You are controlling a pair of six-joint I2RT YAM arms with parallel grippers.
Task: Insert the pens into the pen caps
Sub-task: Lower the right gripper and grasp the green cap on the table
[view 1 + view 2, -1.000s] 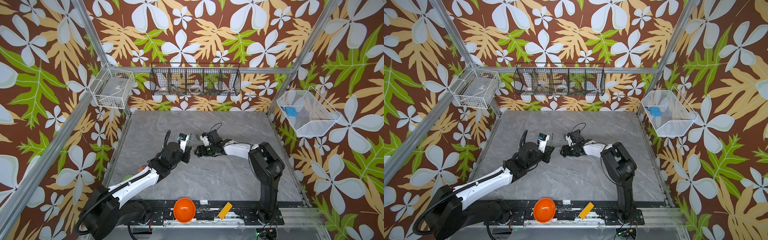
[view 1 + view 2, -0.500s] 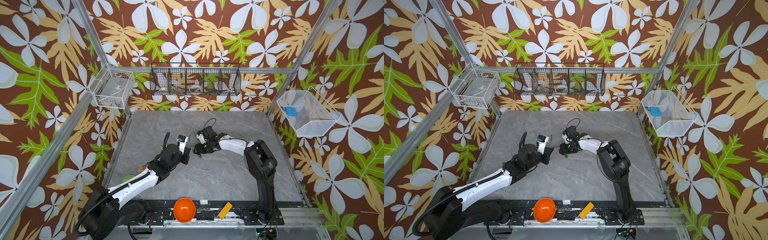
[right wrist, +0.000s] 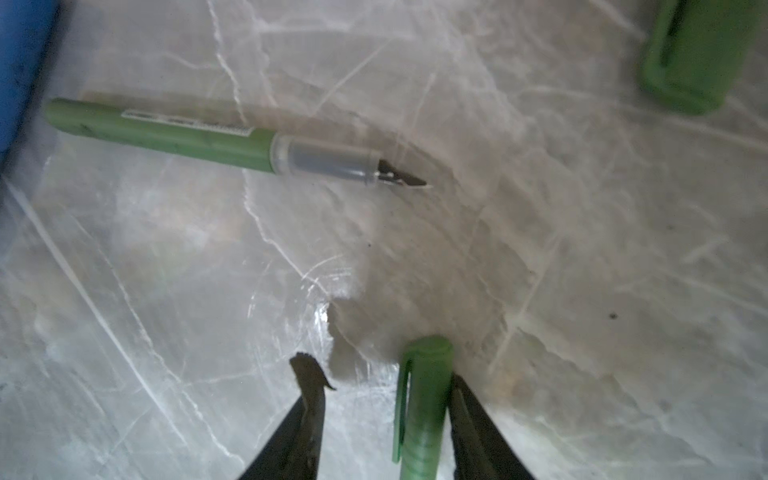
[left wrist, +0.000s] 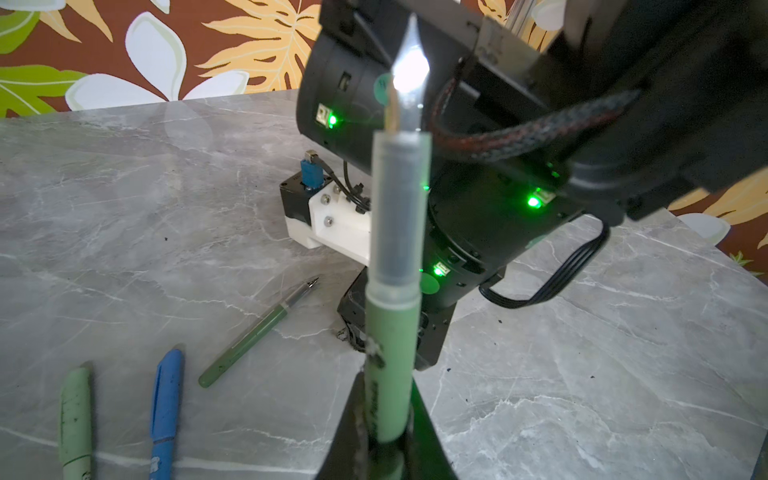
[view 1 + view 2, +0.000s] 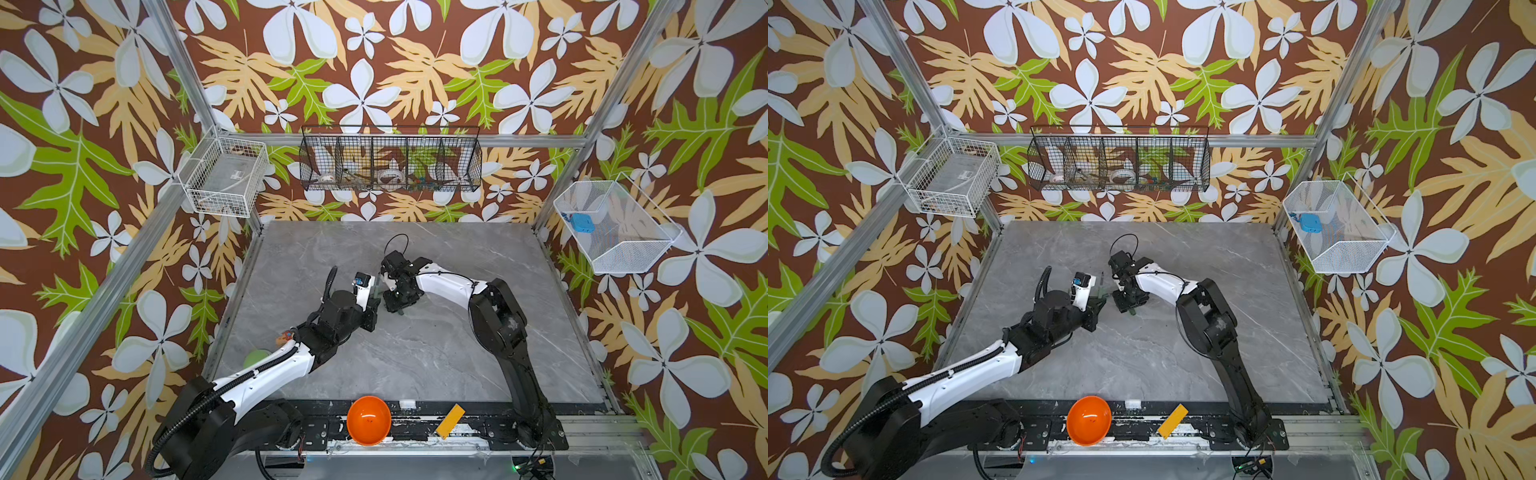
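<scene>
Over the table (image 4: 124, 208), left fingers (image 4: 348, 436) clamp one pale pen (image 4: 392, 374); right fingers (image 3: 308, 401) gape around one green cap (image 3: 426, 399).

Right pincer (image 3: 384, 374) narrower, nearer left pincer (image 4: 388, 424)

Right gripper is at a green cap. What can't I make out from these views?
1. Both top views: the left arm and right arm hide the table beneath them.
2. Right wrist: the green cap at the right gripper runs off the bottom edge; a second cap and a blue piece are cropped.
3. Left wrist: the pale green pen and the right gripper's body hide that cap.
</scene>
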